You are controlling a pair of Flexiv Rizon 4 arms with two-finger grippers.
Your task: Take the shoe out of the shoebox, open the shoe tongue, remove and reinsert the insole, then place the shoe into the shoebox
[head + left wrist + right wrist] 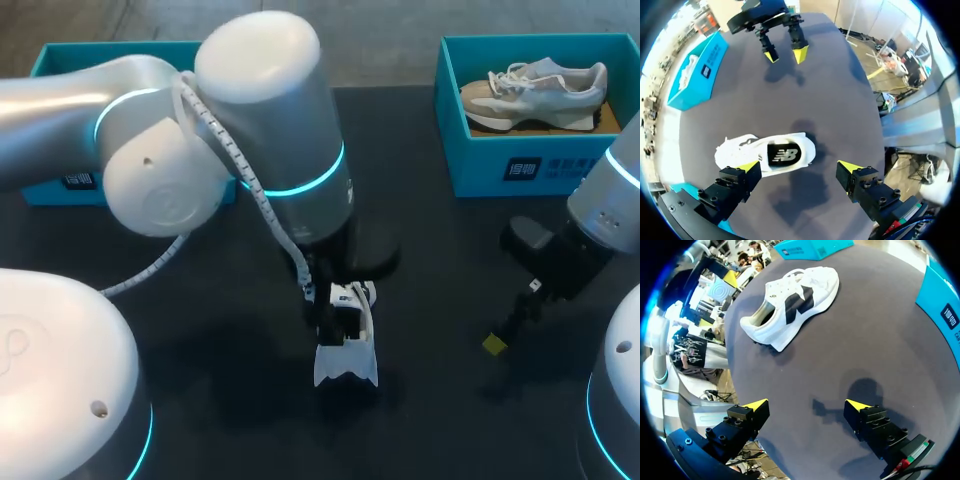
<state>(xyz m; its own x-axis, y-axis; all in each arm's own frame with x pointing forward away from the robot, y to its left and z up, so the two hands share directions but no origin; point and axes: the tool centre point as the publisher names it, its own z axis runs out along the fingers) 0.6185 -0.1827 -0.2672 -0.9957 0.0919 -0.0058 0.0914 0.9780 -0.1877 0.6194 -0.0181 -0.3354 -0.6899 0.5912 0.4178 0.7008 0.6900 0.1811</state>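
Note:
A white shoe (767,154) with a black logo lies on its sole on the dark table, outside both boxes. My left gripper (800,167) hangs open above it, one finger over the shoe's side and the other clear of it. In the head view the left arm hides most of the shoe (347,365); only its one end shows below the left gripper (345,305). My right gripper (807,405) is open and holds nothing, with the shoe (792,300) well ahead of it. It hovers over the table's right part (497,342).
A teal shoebox (470,130) at the back right holds a beige shoe (535,90). A second teal box (60,60) stands at the back left, mostly hidden by my left arm. Bare table lies between the two grippers.

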